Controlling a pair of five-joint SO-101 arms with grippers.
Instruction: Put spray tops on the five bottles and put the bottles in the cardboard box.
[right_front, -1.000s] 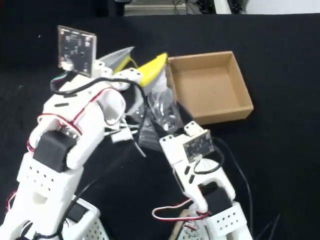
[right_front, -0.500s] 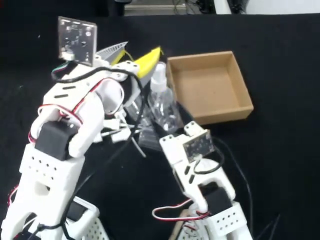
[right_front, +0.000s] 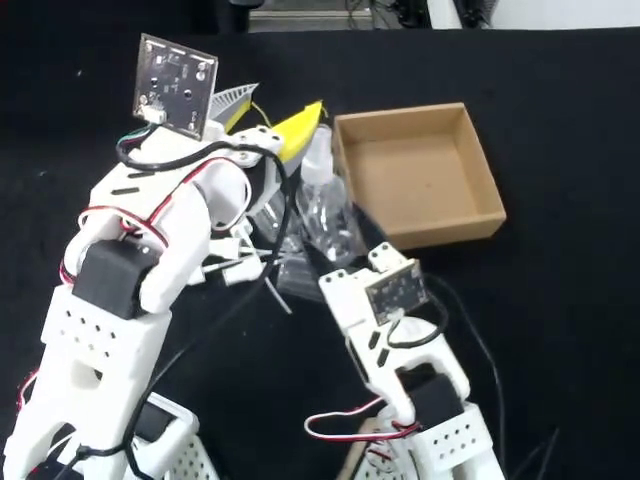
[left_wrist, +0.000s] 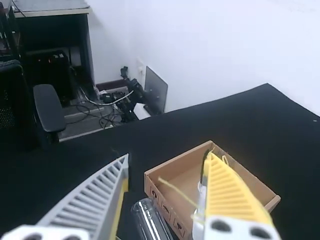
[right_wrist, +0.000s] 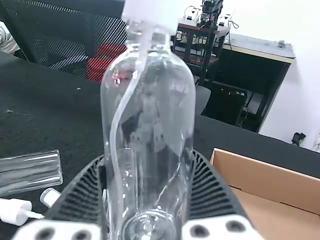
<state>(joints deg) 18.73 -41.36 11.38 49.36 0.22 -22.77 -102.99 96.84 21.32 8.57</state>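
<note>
**Right gripper** (right_wrist: 147, 172): nearest the arm bases. The black ribbed fingers are closed on the lower body of a clear plastic bottle with a white spray top (right_wrist: 150, 100). The bottle stands roughly upright between them, and a dip tube is visible inside it.

**Loose white spray tops** (right_front: 235, 268): these lie on the black surface (right_front: 560, 330) beside the left arm, on the side of the held bottle away from the box.

**Second clear bottle** (right_wrist: 30, 170): uncapped and on its side, near the loose tops and apart from the held bottle.

**Left gripper** (right_front: 283, 100): one white ribbed finger and one yellow finger are spread wide with nothing held between them. It hangs above the surface just outside the box's left wall. The yellow finger is just beside the held bottle's spray head; whether they touch cannot be told.

**Brown cardboard box** (right_front: 440, 228): square and open-topped, with its floor in view from wall to wall. Its near left corner is just beside the held bottle, and its four rims stand free of both arms. The black surface runs on past its far and right-hand walls.
</note>
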